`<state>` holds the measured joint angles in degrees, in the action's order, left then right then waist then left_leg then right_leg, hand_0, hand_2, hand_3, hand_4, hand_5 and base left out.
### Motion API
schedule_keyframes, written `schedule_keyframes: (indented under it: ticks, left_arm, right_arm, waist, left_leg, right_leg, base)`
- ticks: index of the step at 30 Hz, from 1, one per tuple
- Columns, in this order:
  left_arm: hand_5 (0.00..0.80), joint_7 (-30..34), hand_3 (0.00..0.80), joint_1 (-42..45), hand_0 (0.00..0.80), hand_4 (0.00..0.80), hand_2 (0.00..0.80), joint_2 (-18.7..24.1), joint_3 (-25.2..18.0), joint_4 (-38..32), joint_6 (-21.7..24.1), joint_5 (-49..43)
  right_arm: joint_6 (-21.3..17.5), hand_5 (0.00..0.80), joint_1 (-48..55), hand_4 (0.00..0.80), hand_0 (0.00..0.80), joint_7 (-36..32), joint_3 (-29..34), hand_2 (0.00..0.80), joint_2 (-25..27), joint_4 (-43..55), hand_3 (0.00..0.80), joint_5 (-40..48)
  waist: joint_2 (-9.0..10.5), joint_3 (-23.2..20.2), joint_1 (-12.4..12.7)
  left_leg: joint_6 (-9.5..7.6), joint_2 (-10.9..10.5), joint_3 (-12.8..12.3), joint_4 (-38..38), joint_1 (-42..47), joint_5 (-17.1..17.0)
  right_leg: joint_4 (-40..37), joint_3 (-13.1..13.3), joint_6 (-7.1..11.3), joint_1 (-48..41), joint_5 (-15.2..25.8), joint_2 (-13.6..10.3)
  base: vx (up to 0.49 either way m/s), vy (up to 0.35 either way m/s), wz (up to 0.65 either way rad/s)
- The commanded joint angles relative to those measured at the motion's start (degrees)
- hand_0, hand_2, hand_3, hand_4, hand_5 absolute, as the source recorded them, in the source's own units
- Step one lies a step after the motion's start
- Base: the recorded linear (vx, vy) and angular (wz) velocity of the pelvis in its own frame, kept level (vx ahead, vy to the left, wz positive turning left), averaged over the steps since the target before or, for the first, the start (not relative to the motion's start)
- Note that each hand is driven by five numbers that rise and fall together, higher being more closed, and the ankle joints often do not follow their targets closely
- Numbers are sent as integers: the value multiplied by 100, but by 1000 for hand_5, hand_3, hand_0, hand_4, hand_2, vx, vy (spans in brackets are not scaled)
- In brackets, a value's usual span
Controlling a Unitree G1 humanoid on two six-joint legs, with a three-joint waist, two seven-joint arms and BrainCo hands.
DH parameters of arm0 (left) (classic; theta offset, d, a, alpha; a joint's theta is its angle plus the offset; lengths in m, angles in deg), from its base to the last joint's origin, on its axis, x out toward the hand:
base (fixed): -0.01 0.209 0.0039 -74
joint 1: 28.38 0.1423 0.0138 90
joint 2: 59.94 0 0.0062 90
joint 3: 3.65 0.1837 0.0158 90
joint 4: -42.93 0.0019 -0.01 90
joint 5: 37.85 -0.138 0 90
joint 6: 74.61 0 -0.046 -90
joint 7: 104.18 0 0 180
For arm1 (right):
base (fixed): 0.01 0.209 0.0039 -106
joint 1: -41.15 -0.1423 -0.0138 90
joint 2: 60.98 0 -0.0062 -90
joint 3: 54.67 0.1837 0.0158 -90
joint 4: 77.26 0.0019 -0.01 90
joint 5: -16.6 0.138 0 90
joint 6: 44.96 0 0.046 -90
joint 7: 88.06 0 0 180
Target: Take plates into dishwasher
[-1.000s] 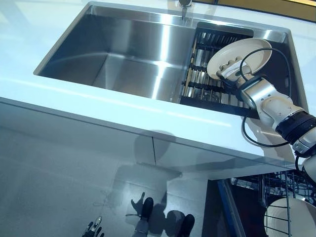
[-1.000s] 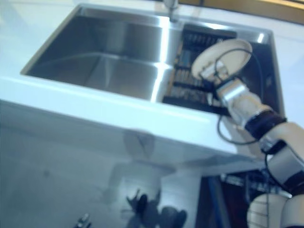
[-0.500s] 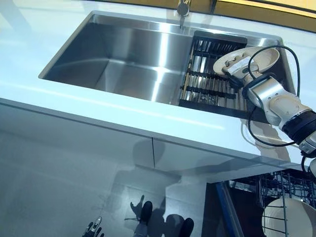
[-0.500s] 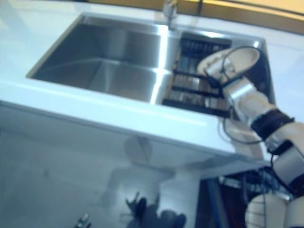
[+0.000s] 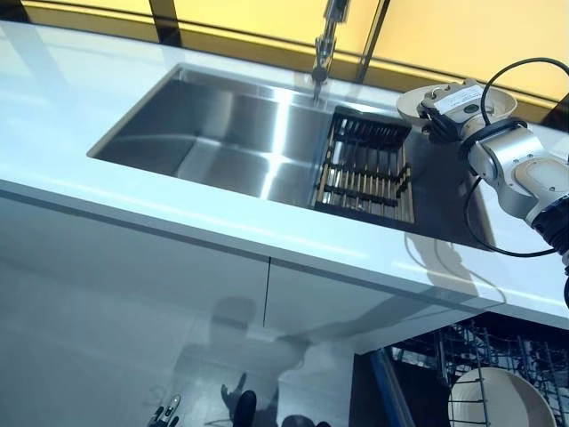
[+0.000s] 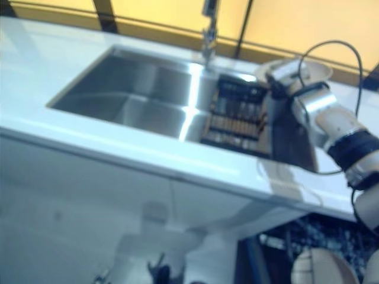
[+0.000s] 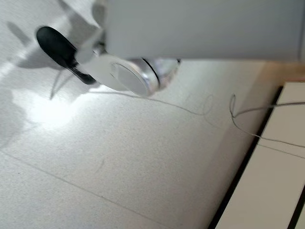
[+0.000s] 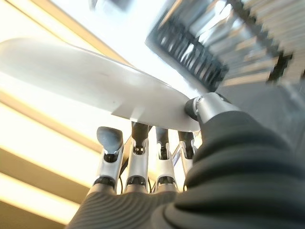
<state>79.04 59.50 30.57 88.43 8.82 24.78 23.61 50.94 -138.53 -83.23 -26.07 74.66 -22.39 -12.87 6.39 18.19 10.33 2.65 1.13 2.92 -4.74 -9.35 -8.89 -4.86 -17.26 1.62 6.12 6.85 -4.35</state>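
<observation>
A cream plate (image 5: 500, 100) hangs in the air above the back right corner of the sink (image 5: 213, 133), held almost level by my right hand (image 5: 453, 107). In the right wrist view the plate (image 8: 86, 76) rests over the straight row of fingers (image 8: 138, 162), and the thumb (image 8: 202, 106) pinches its rim. The black drying rack (image 5: 366, 165) in the sink's right part holds no plate. Lower right, the open dishwasher's wire rack (image 5: 511, 342) has one white plate (image 5: 498, 402) standing in it. My left hand (image 5: 167, 411) hangs low near the floor.
The faucet (image 5: 324, 40) stands behind the sink, just left of the held plate. A white counter (image 5: 178, 209) runs along the sink's front, with grey cabinet fronts (image 5: 133, 294) below it. The dishwasher opening lies under the counter's right end.
My right hand has lifted the plate out of the drying rack, up and toward the back right, turning it nearly level. The camera has tilted upward, shifting the whole scene.
</observation>
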Motion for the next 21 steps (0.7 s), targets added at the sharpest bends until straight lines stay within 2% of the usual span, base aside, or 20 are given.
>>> schedule_keyframes:
  ticks: [1,7,11,13,16,21]
  left_arm:
    - [0,-15,0,214,0,0,0,154,55,193,180,-355]
    - [0,-31,0,189,0,0,0,140,-28,447,220,-601]
    - [0,43,0,192,0,0,0,149,-63,524,212,-689]
    - [0,77,0,192,0,0,0,124,-72,575,214,-752]
    - [0,177,0,208,0,0,0,103,-101,659,228,-823]
    - [0,318,0,218,0,0,0,100,-124,824,230,-1007]
  right_arm:
    - [101,800,-585,800,800,315,-242,800,142,-116,800,250]
    - [121,800,-505,800,800,232,-164,800,224,-79,800,429]
    - [170,800,-412,800,800,70,-80,800,309,-121,800,801]
    - [215,800,-244,800,800,-60,66,800,382,-193,800,1256]
    - [328,800,353,800,800,-229,679,800,430,-366,800,2291]
    - [226,800,1002,800,800,-315,1415,800,466,-750,800,2733]
  waist:
    - [243,-493,-44]
    - [341,-846,-200]
    - [367,-997,-274]
    - [367,-1091,-334]
    - [342,-1223,-423]
    - [296,-1359,-534]
  left_leg:
    - [-135,-89,-266,-26,323,561]
    - [-156,-78,-395,-26,582,662]
    - [-168,-69,-473,-26,726,729]
    - [-177,-66,-529,-26,827,772]
    - [-183,-54,-628,-26,988,835]
    - [-184,-25,-774,-26,1117,889]
  right_leg:
    - [-14,217,722,-187,94,-500]
    - [-14,303,742,-365,67,-484]
    - [-14,369,750,-448,54,-470]
    - [-14,415,752,-512,43,-461]
    - [-14,516,757,-597,45,-448]
    - [-14,638,760,-623,62,-426]
  base:
    - [32,1,-11]
    - [48,5,-11]
    - [37,5,-20]
    - [48,16,-8]
    - [39,15,-23]
    - [31,-1,-26]
